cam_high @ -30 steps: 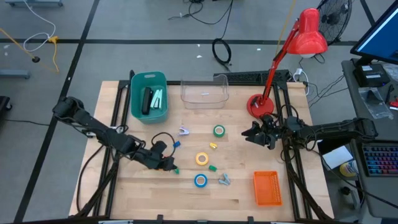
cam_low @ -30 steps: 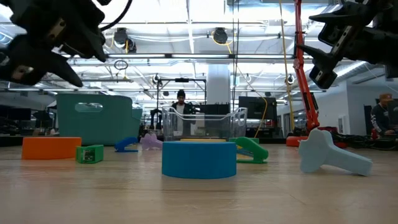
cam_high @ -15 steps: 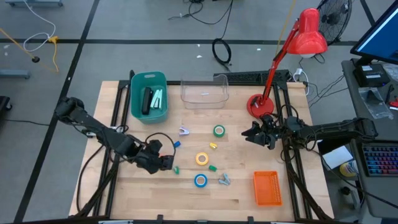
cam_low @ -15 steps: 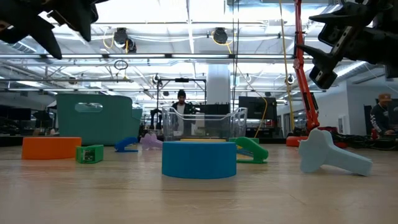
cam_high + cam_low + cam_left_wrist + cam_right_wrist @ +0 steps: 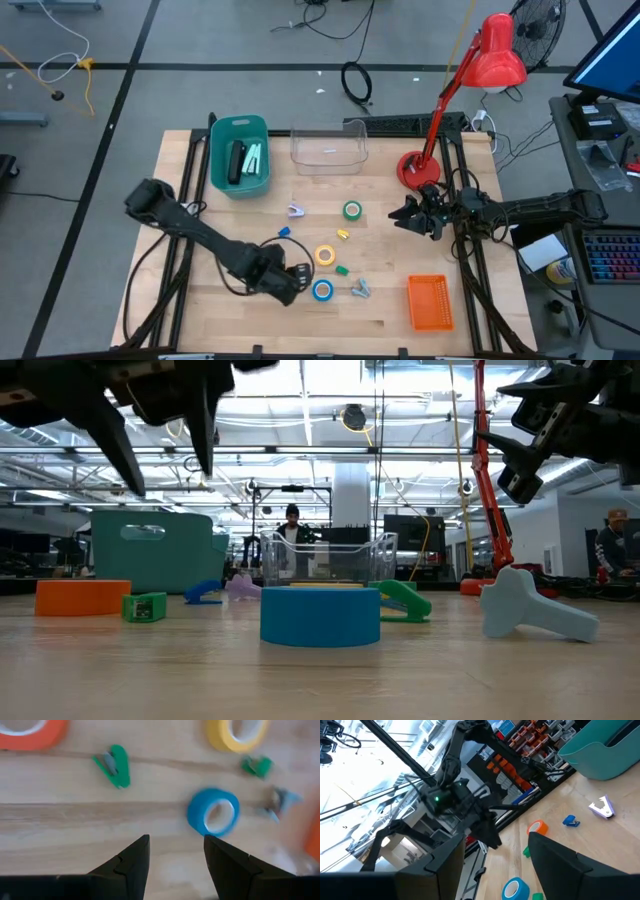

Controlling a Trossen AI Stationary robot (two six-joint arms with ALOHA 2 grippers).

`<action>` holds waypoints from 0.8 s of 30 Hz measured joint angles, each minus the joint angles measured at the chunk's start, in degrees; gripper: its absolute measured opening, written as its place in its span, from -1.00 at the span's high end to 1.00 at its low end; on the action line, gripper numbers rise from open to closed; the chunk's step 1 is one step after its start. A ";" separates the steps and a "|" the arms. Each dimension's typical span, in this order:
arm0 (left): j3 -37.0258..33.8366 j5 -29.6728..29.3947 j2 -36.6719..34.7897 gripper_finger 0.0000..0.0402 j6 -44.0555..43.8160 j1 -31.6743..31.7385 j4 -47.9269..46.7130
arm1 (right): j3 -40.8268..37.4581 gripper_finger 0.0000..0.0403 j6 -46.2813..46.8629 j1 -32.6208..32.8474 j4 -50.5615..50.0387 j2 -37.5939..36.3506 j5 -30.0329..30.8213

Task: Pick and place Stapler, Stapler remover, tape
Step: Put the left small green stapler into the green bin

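The blue tape roll (image 5: 322,290) lies flat on the table near the front; it also shows in the left wrist view (image 5: 214,812) and the low view (image 5: 320,616). The yellow roll (image 5: 325,255) and green roll (image 5: 352,210) lie farther back. The orange roll (image 5: 30,730) shows in the left wrist view; in the high view my left arm covers it. A black stapler (image 5: 236,160) lies in the teal bin (image 5: 222,172). Small staple removers (image 5: 342,270) are scattered between the rolls. My left gripper (image 5: 292,284) hangs open above the table, just left of the blue roll. My right gripper (image 5: 408,216) waits open, raised, at the right.
A clear bin (image 5: 328,150) stands at the back beside the teal bin. An orange basket (image 5: 430,302) sits at the front right. A red desk lamp (image 5: 412,168) stands at the back right, close to my right arm. A black cable loops near my left wrist.
My left gripper has swung toward the table's near edge and to the right, from beside the green staple remover to just left of the blue tape roll. It stays above the table. My right arm has kept still.
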 joint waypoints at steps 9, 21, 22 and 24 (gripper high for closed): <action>3.37 2.12 5.19 0.06 -11.25 0.55 -9.00 | 0.01 -0.05 0.00 0.01 -0.02 0.01 -0.19; 3.16 1.86 7.58 0.06 -12.27 3.48 -13.25 | 0.00 -0.05 -0.01 -0.01 -0.02 0.01 -0.22; 3.06 1.91 7.58 0.06 -11.87 3.66 -13.10 | 0.00 -0.05 -0.01 0.01 -0.02 0.00 -0.22; 2.62 2.01 7.56 0.06 -11.39 3.86 -12.43 | 0.01 -0.05 -0.01 0.01 -0.02 0.02 -0.22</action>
